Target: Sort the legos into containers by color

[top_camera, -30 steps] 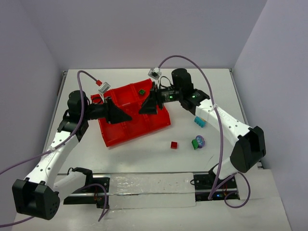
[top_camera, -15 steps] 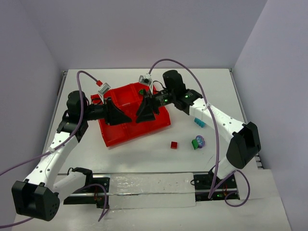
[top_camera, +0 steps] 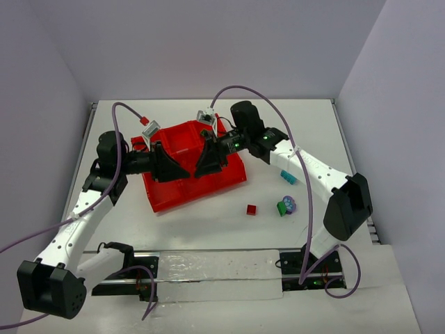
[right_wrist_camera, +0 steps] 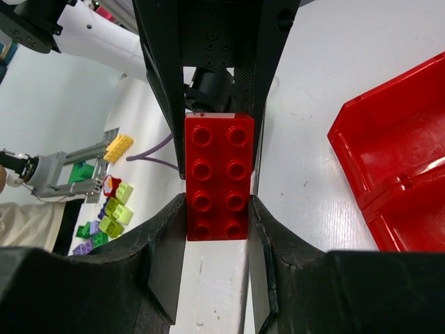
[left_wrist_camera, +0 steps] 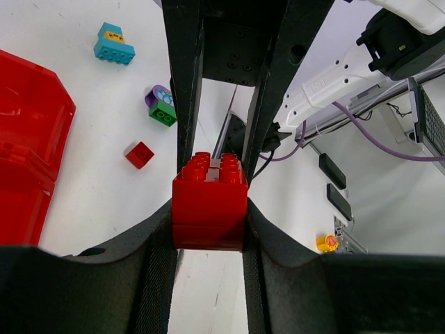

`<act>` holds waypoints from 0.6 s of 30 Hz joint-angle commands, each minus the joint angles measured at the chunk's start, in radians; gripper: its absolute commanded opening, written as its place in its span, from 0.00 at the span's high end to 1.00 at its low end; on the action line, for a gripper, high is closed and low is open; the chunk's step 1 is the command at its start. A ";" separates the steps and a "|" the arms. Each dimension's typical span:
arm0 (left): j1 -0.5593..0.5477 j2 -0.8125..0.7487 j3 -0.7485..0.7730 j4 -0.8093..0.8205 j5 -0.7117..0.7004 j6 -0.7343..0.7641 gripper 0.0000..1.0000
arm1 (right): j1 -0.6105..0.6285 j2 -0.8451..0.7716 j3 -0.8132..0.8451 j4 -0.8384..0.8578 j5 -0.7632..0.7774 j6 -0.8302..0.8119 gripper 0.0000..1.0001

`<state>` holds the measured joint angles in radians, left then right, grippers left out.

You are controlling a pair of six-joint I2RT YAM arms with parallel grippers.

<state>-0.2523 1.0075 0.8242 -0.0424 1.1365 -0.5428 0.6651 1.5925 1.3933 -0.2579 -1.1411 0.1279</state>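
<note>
A red lego brick (left_wrist_camera: 208,198) hangs above the red tray (top_camera: 174,195), where my two grippers meet tip to tip. My left gripper (left_wrist_camera: 208,212) is shut on one end of it. My right gripper (right_wrist_camera: 217,209) is shut on the same brick (right_wrist_camera: 217,167) from the opposite side. Seen from above, the left gripper (top_camera: 185,170) and the right gripper (top_camera: 200,167) hide the brick between them. On the table right of the tray lie a small red lego (top_camera: 251,209), a green and purple pair (top_camera: 286,206) and a light blue one (top_camera: 288,177).
The tray sits skewed on the white table, its near corner toward the arm bases. Purple cables, the left one with a red connector, arch over both arms. Grey walls close the table on three sides. A heap of spare bricks (right_wrist_camera: 104,209) shows beyond the table in the right wrist view.
The right arm swung left over the tray until its gripper met the left gripper, and its jaws closed on the red brick. The left arm stayed still.
</note>
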 commanded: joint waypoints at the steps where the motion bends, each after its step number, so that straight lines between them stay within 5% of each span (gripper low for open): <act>1: 0.005 -0.025 0.031 0.005 0.015 0.040 1.00 | 0.004 -0.027 -0.002 0.105 -0.043 0.047 1.00; 8: 0.005 -0.048 0.038 -0.080 0.029 0.106 1.00 | -0.092 -0.073 -0.146 0.515 -0.091 0.338 1.00; 18: 0.005 -0.047 0.030 -0.083 0.041 0.113 1.00 | -0.129 -0.089 -0.178 0.602 -0.110 0.406 1.00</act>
<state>-0.2565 0.9907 0.8351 -0.0766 1.1046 -0.4987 0.6134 1.5747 1.2163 0.2174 -1.2219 0.4519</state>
